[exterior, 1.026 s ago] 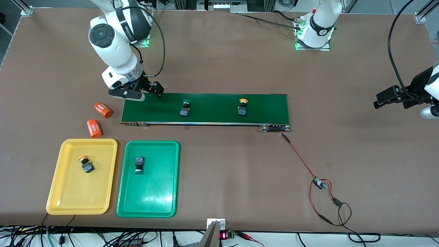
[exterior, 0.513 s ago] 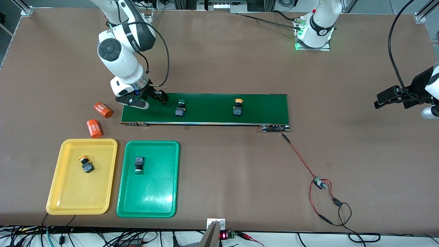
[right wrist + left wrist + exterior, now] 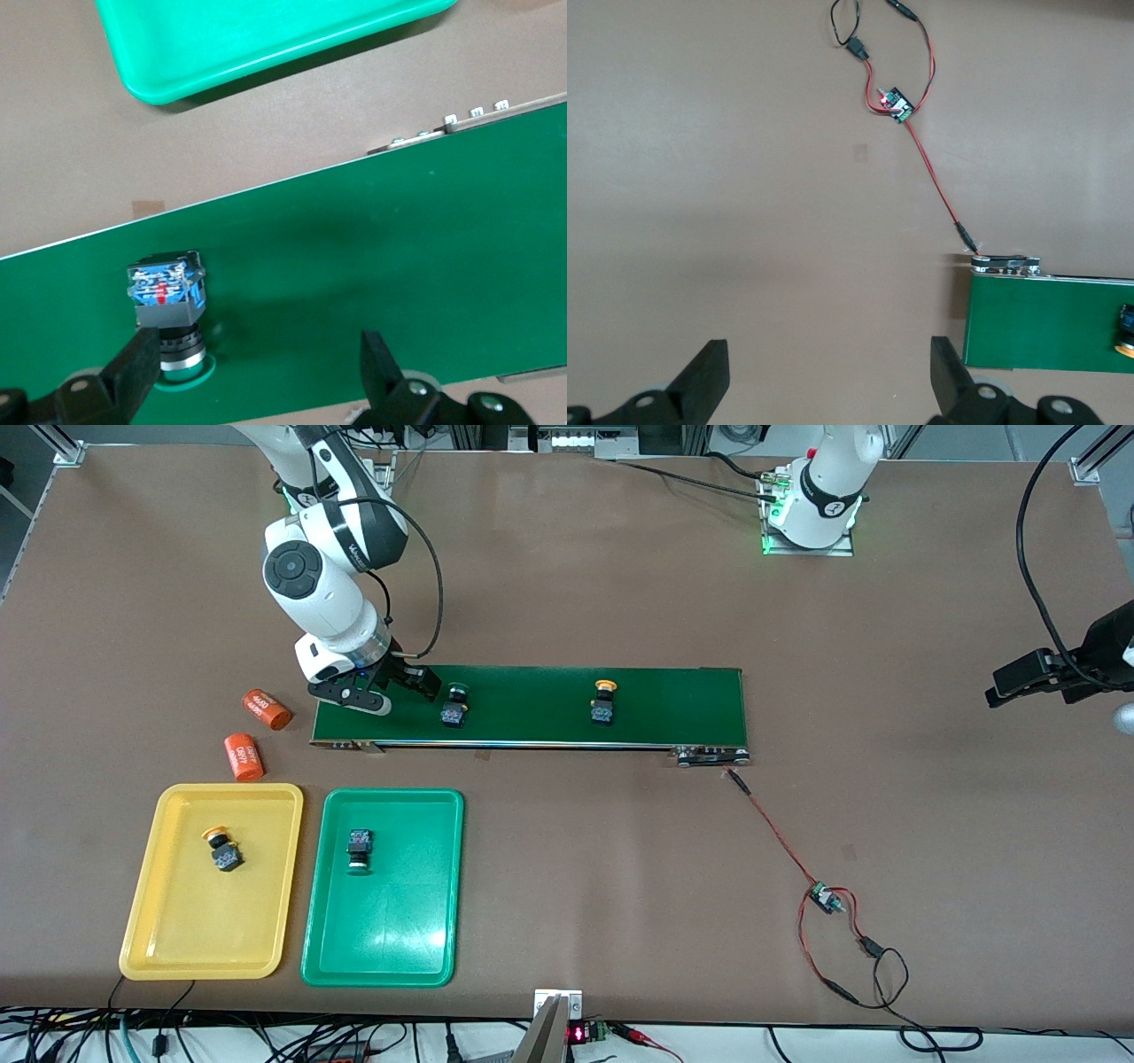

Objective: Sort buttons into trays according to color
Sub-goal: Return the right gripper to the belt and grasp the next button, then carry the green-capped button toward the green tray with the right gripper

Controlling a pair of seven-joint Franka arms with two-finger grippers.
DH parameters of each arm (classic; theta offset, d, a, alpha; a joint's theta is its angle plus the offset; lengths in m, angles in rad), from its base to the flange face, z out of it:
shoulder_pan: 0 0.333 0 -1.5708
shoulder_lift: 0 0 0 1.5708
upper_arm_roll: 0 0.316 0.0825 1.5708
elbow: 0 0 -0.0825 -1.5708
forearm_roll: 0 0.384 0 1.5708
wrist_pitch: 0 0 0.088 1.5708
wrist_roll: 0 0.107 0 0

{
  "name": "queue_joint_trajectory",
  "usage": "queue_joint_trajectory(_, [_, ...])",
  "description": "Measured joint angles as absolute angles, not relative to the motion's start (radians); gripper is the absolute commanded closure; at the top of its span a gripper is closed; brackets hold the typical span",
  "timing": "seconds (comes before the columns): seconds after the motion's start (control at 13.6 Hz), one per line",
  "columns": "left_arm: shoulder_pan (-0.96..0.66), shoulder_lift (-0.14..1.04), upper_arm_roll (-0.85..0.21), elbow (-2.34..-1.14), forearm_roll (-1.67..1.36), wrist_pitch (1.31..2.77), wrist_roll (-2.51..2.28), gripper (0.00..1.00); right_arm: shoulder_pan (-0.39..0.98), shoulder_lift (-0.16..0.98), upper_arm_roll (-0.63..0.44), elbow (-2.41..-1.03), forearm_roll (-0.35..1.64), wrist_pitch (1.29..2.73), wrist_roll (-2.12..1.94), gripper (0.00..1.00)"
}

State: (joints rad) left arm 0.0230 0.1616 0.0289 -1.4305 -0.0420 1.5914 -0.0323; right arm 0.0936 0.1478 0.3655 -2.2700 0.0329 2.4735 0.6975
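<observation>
Right tool (image 3: 396, 687), fingers spread wide, hovers just beside green-capped button (image 3: 455, 707) on belt (image 3: 673, 707).

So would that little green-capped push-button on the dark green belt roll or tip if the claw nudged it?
The green-capped push-button lies on its side, so it probably can't tip further. Its round cap might let it pivot; the boxy black-and-blue body should resist rolling. It looks rigid.

My right fingers (image 3: 403, 682) straddle open belt (image 3: 673, 704), the green button (image 3: 454, 707) just beside one finger; bare surface (image 3: 576, 584) lies beneath my left fingers (image 3: 824, 381).
</observation>
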Motion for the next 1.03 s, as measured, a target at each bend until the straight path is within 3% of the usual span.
queue_joint_trajectory(0.29, [-0.009, 0.161, 0.047, -1.43, -0.042, 1.578, -0.032, 0.0, 0.112, 0.15, 0.366, -2.267, -0.078, 2.473, 0.689, 0.0])
queue_joint_trajectory(1.03, [-0.01, 0.16, 0.06, -1.43, -0.042, 1.551, -0.032, 0.0, 0.11, 0.189, 0.36, -2.263, -0.128, 2.463, 0.659, 0.0])
